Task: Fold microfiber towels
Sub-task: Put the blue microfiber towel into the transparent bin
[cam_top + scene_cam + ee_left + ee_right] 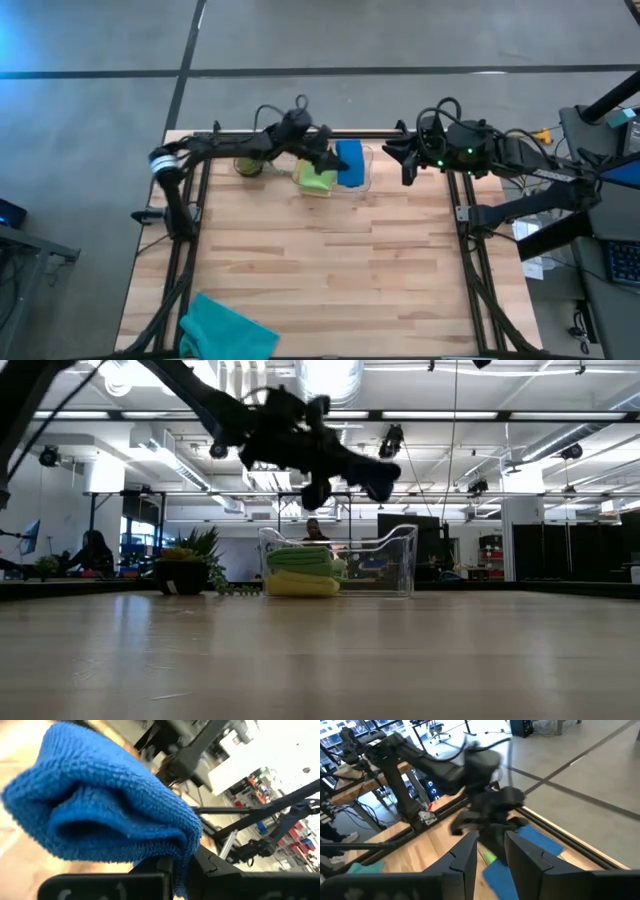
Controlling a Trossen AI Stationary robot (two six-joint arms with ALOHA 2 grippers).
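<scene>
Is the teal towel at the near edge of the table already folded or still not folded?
Not folded. The teal towel lies crumpled in a loose heap, away from the clear bin holding folded towels.

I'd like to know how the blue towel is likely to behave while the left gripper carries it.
Probably floppy: the blue towel bulges and sags around the left gripper pinching it. Likely light, since one pinch carries it over the clear bin. Its looped pile suggests it will not slip easily.
</scene>
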